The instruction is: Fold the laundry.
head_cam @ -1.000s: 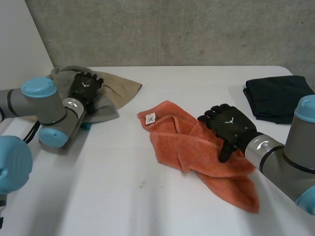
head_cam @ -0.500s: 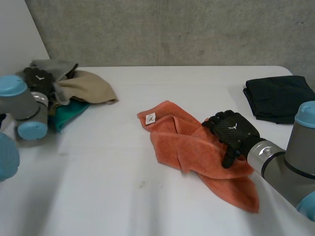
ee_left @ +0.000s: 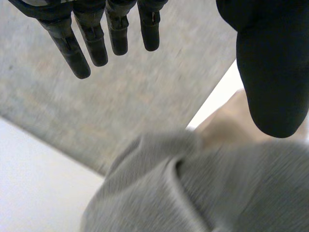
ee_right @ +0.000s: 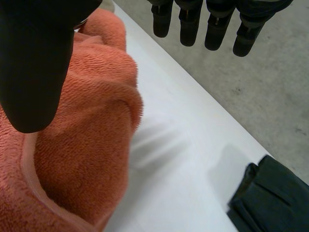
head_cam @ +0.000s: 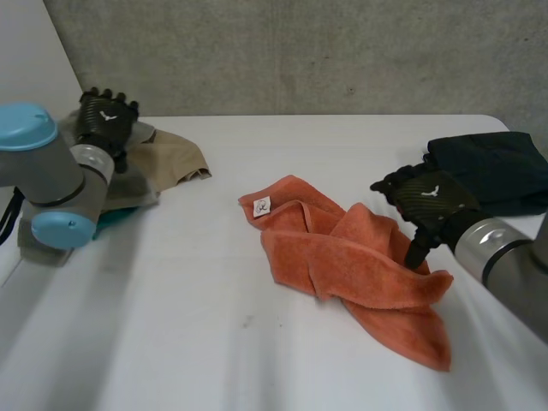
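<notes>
Spotter: Laundry first: the orange towel (head_cam: 342, 261) lies crumpled mid-table, its long axis running from the label (head_cam: 262, 205) at the far left down to the near right. Your right hand (head_cam: 428, 199) is at its right edge, thumb over the cloth, fingers (ee_right: 190, 24) straight and spread, gripping nothing.

Checker: And your left hand (head_cam: 104, 120)?

Spotter: Well apart, splayed wide above the grey cloth (ee_left: 193, 193) of the pile (head_cam: 167, 154). Right is nearer.

Checker: Mind this: the towel's other corners aren't all tucked under its folds; one shows at the near right.
</notes>
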Robot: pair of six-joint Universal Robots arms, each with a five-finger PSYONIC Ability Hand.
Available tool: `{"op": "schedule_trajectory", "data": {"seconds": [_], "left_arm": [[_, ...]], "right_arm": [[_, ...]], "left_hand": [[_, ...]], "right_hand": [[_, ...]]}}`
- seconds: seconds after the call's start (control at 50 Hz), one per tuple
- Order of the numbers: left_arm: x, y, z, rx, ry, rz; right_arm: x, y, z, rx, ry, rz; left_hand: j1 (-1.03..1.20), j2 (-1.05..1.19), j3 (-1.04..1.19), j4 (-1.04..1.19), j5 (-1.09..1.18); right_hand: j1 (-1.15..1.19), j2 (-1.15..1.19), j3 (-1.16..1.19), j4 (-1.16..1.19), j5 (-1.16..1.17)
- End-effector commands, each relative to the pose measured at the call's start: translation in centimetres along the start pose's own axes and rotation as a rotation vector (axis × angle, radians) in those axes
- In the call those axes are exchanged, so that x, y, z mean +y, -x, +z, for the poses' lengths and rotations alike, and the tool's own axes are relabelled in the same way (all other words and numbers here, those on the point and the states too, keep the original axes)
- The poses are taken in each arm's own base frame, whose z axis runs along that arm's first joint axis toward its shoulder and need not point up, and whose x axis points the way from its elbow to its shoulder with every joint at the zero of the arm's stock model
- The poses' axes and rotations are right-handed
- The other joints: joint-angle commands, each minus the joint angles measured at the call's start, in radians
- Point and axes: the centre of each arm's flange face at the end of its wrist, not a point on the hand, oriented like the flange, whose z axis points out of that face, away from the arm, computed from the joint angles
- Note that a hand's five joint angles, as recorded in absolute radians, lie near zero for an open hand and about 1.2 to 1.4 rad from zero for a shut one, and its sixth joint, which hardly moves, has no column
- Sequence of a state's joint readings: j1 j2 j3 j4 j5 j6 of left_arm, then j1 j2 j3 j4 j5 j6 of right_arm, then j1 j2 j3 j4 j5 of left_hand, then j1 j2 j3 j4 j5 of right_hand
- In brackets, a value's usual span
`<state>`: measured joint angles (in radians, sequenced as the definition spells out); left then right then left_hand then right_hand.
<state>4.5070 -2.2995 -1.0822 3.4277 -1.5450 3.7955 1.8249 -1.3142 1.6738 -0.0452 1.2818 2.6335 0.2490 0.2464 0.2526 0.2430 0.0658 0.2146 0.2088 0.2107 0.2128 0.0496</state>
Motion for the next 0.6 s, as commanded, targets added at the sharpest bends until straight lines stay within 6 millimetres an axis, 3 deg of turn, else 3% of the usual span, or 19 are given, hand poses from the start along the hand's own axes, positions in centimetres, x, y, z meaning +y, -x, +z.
{"op": "schedule_trajectory", "data": {"seconds": [0.02, 0.12, 0.2, 0.3, 0.36, 0.48, 0.6], "left_arm": [[-4.9, -3.6, -5.3, 0.15, -0.02, -0.111], [-7.0, -8.8, -9.7, 0.357, 0.001, -0.206], [-8.1, -11.9, -11.9, 0.511, -0.004, -0.275], [-5.9, -15.8, -12.1, 0.64, 0.037, -0.317], [-6.2, -18.3, -12.7, 0.696, 0.016, -0.308], [-5.2, -20.7, -11.5, 0.705, 0.008, -0.301], [-5.5, -21.3, -10.9, 0.707, -0.015, -0.301]], "right_arm": [[-1.1, -1.8, -1.8, -0.008, 0.101, 0.04], [-0.8, -2.2, -2.9, -0.045, 0.189, 0.06], [0.3, -2.9, -3.3, -0.05, 0.245, 0.034], [2.2, -2.8, -3.7, -0.082, 0.285, 0.029], [2.8, -2.6, -3.4, -0.097, 0.266, 0.044], [5.2, -2.2, -2.2, -0.119, 0.232, 0.126], [6.4, -1.9, -1.2, -0.121, 0.221, 0.171]], "left_hand": [[-0.015, -0.012, -0.019, -0.009, -0.006], [0.026, 0.029, 0.022, 0.032, 0.035], [0.058, 0.061, 0.055, 0.064, 0.067], [0.076, 0.079, 0.072, 0.082, 0.085], [0.094, 0.096, 0.09, 0.1, 0.102], [0.217, 0.219, 0.213, 0.223, 0.225], [0.891, 0.894, 0.888, 0.897, 0.9]], "right_hand": [[-0.04, -0.034, -0.036, -0.038, -0.05], [-0.04, -0.034, -0.036, -0.038, -0.05], [0.011, 0.017, 0.015, 0.013, 0.001], [0.052, 0.058, 0.056, 0.054, 0.043], [0.052, 0.058, 0.056, 0.054, 0.043], [0.102, 0.108, 0.106, 0.104, 0.093], [0.512, 0.518, 0.516, 0.514, 0.503]]}}
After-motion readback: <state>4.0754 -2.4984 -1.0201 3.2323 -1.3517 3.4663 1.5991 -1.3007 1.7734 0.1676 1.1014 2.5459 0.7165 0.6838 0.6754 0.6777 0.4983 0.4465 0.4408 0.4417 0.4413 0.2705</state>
